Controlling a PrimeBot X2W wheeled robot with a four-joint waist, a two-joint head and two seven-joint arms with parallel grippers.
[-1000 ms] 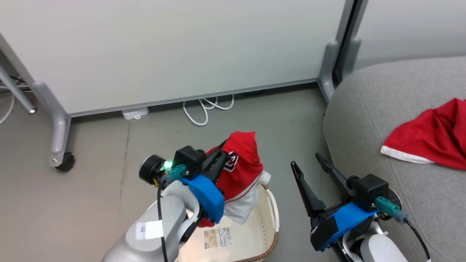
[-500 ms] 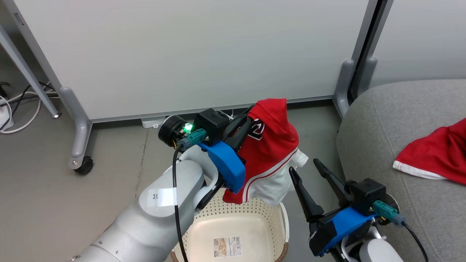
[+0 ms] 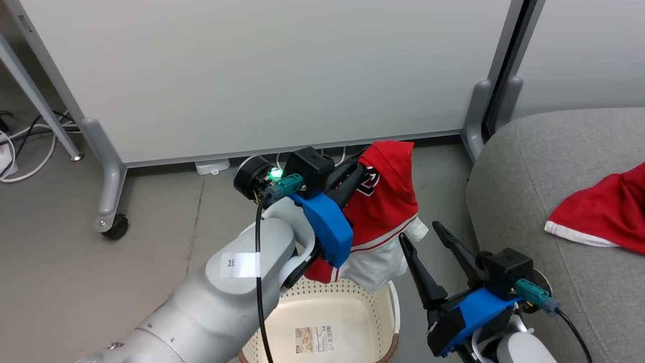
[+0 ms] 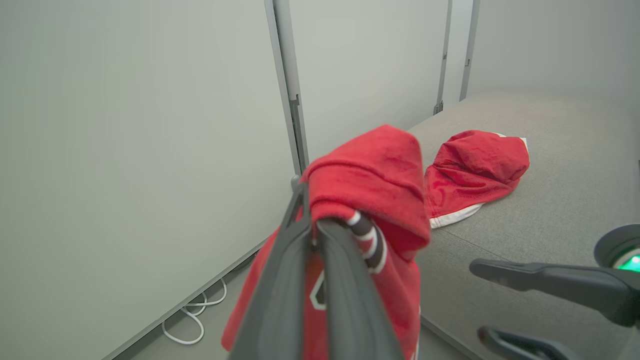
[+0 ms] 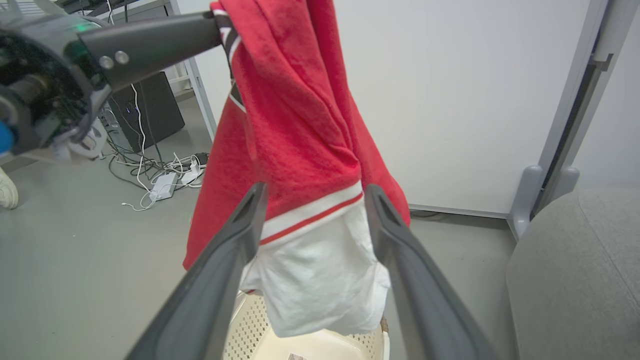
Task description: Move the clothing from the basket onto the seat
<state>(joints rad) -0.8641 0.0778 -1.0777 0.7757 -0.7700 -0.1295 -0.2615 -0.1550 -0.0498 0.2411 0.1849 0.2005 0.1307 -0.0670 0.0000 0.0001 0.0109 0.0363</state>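
The left gripper point(image 3: 361, 169) is pinching shut up high; the right gripper point(image 3: 421, 231) is hanging open lower down.
The left gripper's closed fingers are clamping a fold of the red garment point(image 3: 388, 201), with its pale forearm point(image 3: 216, 307) slanting up from the lower left and its wrist bending forward. The right gripper is hovering at the lower right, its two dark fingers pointing upward and standing wide apart.

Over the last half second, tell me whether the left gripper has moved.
Yes. The left gripper, shut on the red garment, has shifted slightly right, toward the partition's foot and the sofa.
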